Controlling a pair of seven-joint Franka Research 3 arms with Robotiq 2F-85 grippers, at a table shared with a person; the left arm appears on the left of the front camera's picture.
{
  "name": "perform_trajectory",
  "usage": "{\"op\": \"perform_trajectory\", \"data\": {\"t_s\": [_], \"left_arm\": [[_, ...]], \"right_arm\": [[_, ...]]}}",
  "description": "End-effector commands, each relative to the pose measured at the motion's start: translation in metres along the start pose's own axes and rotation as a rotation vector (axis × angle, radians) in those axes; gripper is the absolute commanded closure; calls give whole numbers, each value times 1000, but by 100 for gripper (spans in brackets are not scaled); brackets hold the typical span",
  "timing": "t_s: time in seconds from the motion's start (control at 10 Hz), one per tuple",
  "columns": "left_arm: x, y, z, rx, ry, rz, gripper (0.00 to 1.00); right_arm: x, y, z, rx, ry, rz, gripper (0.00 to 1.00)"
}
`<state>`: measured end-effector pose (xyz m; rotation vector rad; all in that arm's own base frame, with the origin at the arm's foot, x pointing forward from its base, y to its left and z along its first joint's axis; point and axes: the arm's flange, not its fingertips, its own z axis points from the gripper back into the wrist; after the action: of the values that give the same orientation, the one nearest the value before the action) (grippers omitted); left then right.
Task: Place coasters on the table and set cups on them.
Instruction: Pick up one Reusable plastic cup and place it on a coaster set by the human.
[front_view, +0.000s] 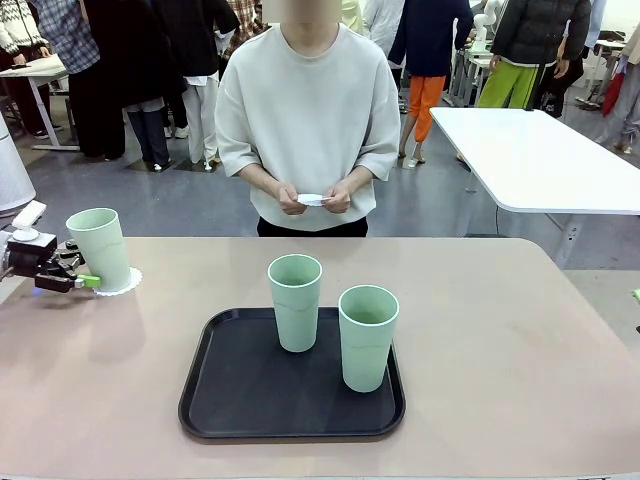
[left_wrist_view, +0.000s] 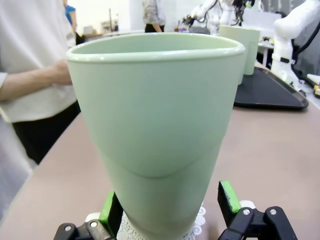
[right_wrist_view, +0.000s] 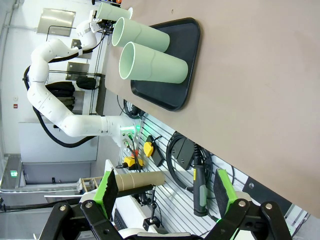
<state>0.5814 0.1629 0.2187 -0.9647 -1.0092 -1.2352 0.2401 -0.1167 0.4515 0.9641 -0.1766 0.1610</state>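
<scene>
One mint-green cup (front_view: 100, 247) stands upright on a lacy white coaster (front_view: 127, 283) at the table's (front_view: 500, 380) far left. My left gripper (front_view: 82, 281) is open around the base of this cup (left_wrist_view: 155, 115). Its green pads (left_wrist_view: 229, 196) stand on either side, with a gap showing on the right, and the coaster's edge (left_wrist_view: 199, 221) peeks out below. Two more cups (front_view: 295, 300) (front_view: 367, 336) stand on the black tray (front_view: 240, 400). The person holds another coaster (front_view: 313, 199) in both hands. My right gripper (right_wrist_view: 165, 192) is open and empty off the table's edge, facing the tray (right_wrist_view: 172, 75) and its cups (right_wrist_view: 150, 62).
The person stands at the far side, opposite the tray. A white table (front_view: 540, 155) stands behind on the right, with other people farther back. Bare tabletop lies to the right of the tray and in front of the left cup.
</scene>
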Motion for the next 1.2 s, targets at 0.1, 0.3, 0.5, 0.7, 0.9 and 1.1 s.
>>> {"op": "perform_trajectory", "data": {"t_s": [0.1, 0.3, 0.5, 0.7, 0.9, 1.1], "left_arm": [[0, 4, 6, -18, 69, 19, 0], [4, 1, 19, -29, 132, 37, 0], [17, -11, 37, -18, 234, 26, 0], [41, -29, 60, 30, 357, 19, 0], [122, -82, 66, 27, 514, -149, 0], [202, -131, 45, 0, 741, -274, 0]], "right_arm": [[1, -1, -1, 18, -7, 13, 0], [1, -1, -1, 18, -7, 13, 0], [1, -1, -1, 18, -7, 13, 0], [1, -1, -1, 18, -7, 13, 0], [1, -1, -1, 18, -7, 13, 0], [1, -1, -1, 18, -7, 13, 0]]}}
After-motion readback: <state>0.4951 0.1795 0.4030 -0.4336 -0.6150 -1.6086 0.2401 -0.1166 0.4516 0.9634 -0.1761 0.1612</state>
